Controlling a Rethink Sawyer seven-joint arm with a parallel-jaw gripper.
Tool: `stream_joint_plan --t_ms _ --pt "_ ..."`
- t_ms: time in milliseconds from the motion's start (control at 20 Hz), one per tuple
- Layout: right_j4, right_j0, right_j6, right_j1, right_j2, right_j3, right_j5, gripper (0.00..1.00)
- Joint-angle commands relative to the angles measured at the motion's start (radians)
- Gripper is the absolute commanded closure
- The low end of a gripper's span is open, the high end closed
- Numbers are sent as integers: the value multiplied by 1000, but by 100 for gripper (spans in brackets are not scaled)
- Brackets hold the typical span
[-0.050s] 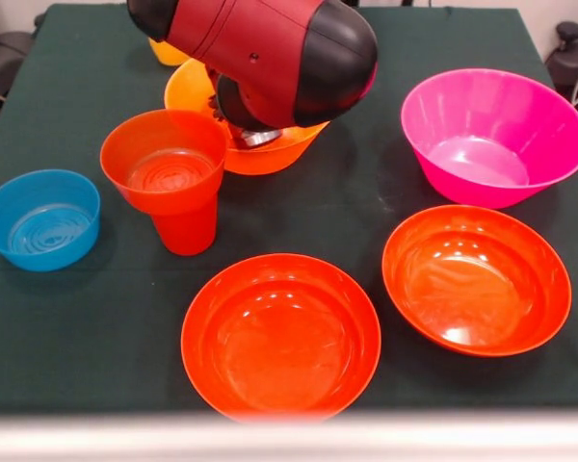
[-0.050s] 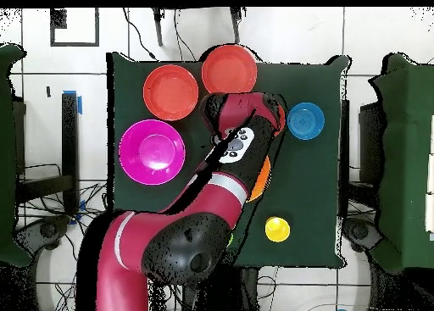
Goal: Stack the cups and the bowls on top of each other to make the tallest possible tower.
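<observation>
A small red-orange bowl point(image 1: 164, 159) sits on a red-orange cup point(image 1: 185, 229), a two-piece tower left of centre. Right behind it is the large orange bowl point(image 1: 270, 152), half covered by the arm's red and black wrist point(image 1: 270, 53). My gripper point(image 1: 258, 136) shows only as a bit of metal over that bowl, so its state is hidden. A small blue bowl point(image 1: 40, 219) point(image 2: 305, 120) stands at the left. Two wide red-orange bowls point(image 1: 281, 335) point(image 1: 477, 279) lie in front, and the magenta bowl point(image 1: 494, 135) point(image 2: 152, 151) at the right. A yellow cup point(image 2: 277, 229) stands near the base.
In the overhead view the arm point(image 2: 212, 197) lies across the middle of the dark green table point(image 1: 77, 318) and hides the tower and most of the orange bowl point(image 2: 263, 179). Chairs and cables ring the table.
</observation>
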Motion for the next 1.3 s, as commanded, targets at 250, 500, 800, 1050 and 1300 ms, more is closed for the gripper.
stream_joint_plan --t_ms 250,500,800,1050,1300 --pt "40 15 191 39 70 -37 50 100" --pt "20 44 230 77 18 -95 82 100" --pt "40 61 252 109 -21 -135 153 0" --pt "93 61 303 130 -27 -169 208 0" --pt "112 66 292 126 -27 -155 210 0"
